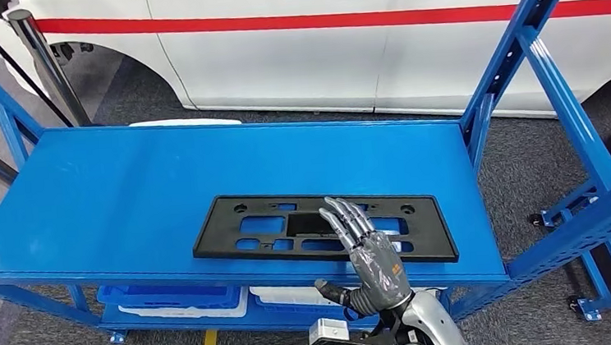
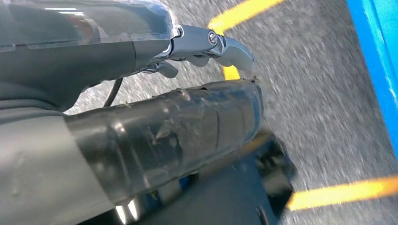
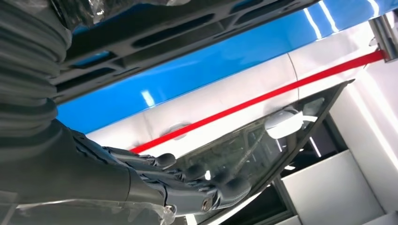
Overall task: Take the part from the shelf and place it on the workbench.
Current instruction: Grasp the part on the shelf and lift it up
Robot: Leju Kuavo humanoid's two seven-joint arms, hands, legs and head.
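Black plastic part (image 1: 323,228) lay flat on the blue shelf (image 1: 123,195), right hand (image 1: 372,258) above its near edge, fingers (image 1: 347,219) spread, empty; judged light, stiff, slightly flexible—take the long rim.

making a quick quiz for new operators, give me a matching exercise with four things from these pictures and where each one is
Things:
1. black plastic part
2. right hand
3. white car
4. blue bins

Places:
A. behind the shelf
B. on the lower level, under the top surface
C. flat on the blue shelf top
D. fingers stretched over the part's near edge

Pairs: 1-C, 2-D, 3-A, 4-B
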